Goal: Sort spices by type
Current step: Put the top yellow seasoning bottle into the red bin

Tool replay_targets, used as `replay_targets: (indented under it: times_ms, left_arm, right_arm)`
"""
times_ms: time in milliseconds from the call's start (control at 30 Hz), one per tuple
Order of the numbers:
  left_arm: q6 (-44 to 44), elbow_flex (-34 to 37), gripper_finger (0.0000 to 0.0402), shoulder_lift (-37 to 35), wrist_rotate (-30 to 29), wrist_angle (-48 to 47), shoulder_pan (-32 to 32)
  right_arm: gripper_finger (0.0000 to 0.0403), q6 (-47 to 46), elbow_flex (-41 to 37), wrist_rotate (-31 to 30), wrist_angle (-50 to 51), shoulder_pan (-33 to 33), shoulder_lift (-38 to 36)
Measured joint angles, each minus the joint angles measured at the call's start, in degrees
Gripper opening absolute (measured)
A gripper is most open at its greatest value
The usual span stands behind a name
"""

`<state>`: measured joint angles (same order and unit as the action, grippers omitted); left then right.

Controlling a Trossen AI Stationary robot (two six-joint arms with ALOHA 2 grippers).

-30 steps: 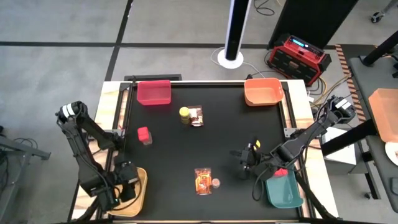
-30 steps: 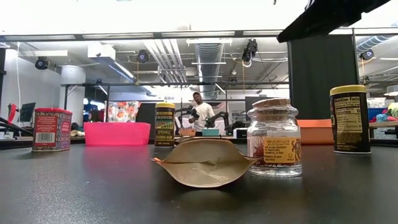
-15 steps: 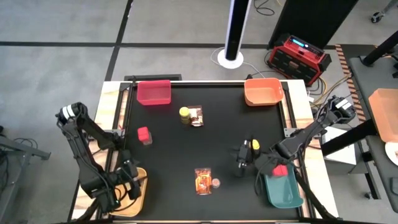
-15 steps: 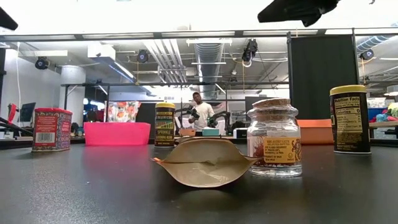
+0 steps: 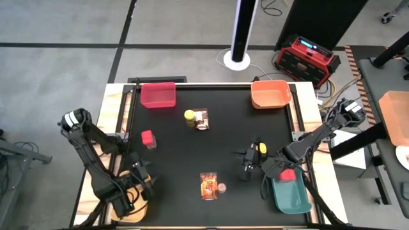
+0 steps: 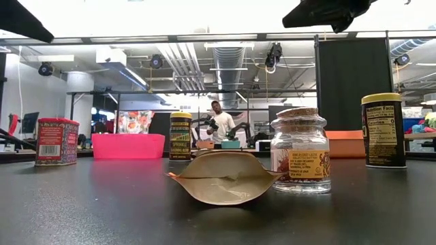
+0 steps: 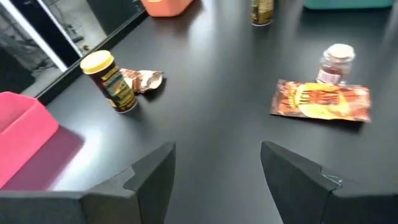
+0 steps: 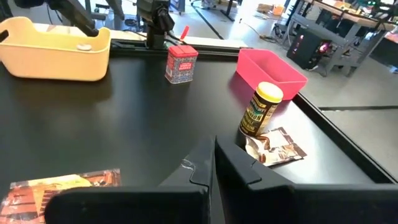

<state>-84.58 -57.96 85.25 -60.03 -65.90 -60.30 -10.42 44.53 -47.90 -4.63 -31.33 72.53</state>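
Inventory, spice-sorting surface, overhead reckoning with 12 o'clock at the far edge

Item 1: yellow-lidded jar [image 5: 262, 148], upright near 3 o'clock of the surface [image 5: 192, 160]. Judged rigid, light and smooth-sided, tall enough to topple; best held across the dark body below the lid. It stood just beside the right gripper [image 5: 246, 160], at that gripper's 2 o'clock, not in its hold.

Item 2: second yellow-lidded jar [image 5: 190, 116] toward 11 o'clock, with a crumpled brown packet [image 5: 202, 119] touching its 3 o'clock side.

Item 3: orange packet [image 5: 208, 186] lying flat at 6 o'clock. Judged soft and light; an edge pinch suits it. A small round jar [image 5: 222, 187] with a cork-coloured lid stood at the packet's 3 o'clock; likely glass, so fragile and slippery.

Item 4: red blocky container [image 5: 147, 137] at 9 o'clock. Another red container [image 5: 289, 175] was in the teal bin [image 5: 291, 198] at 4 o'clock.

Right gripper: fingers pressed together in its wrist view, nothing between them; it would need to spread before taking Item 1.

Left gripper [image 5: 137, 180]: at 8 o'clock by the yellow bin [image 5: 146, 201], fingers well apart, empty, well clear of every spice

Red bin [image 5: 158, 94] at 11 o'clock, orange bin [image 5: 270, 94] at 1 o'clock
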Motion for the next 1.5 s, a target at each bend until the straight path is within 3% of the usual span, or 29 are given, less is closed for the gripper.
replay_targets:
  times_ms: [800,1067,1500]
  left_arm:
    - [10.92,0.03,0.0217,-0.59,2.54,0.9,13.07]
    - [27.51,0.03,0.0191,-2.5,4.07,9.42,15.95]
    - [44.59,0.37,0.0159,-8.25,8.51,14.31,21.63]
  right_arm:
    - [0.0009,1.29,-0.06,-0.13,4.38,1.14,0.0]
    - [0.0009,0.68,-0.07,0.31,3.85,5.64,0.0]
    - [0.0009,1.45,-0.09,0.33,4.42,7.76,0.0]
